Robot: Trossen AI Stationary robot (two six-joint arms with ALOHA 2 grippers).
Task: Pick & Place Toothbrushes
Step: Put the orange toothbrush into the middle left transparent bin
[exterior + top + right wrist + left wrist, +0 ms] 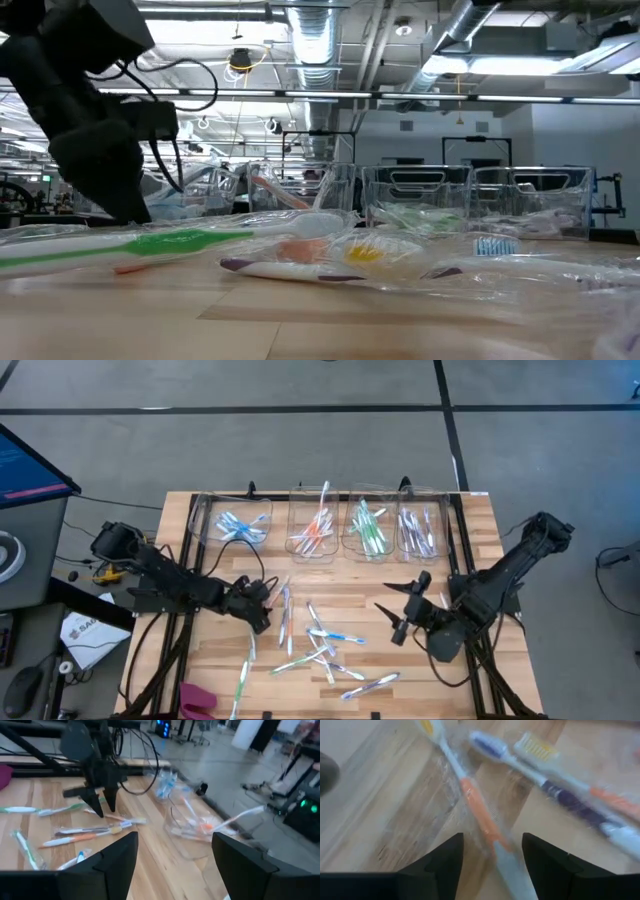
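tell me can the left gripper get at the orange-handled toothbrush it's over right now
Probably yes: the left gripper is open, its fingers straddle the orange-handled toothbrush, and nothing lies across it. The purple toothbrush lies apart.

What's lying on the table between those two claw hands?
Loose toothbrushes on the wooden table, between the left gripper and the right gripper; the high view shows it.

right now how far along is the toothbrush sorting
Partly done: four clear bins already hold colour-grouped toothbrushes. In hand: the left gripper has open fingers straddling an orange-handled toothbrush. The right gripper waits open. Left: about a dozen loose toothbrushes on the table.
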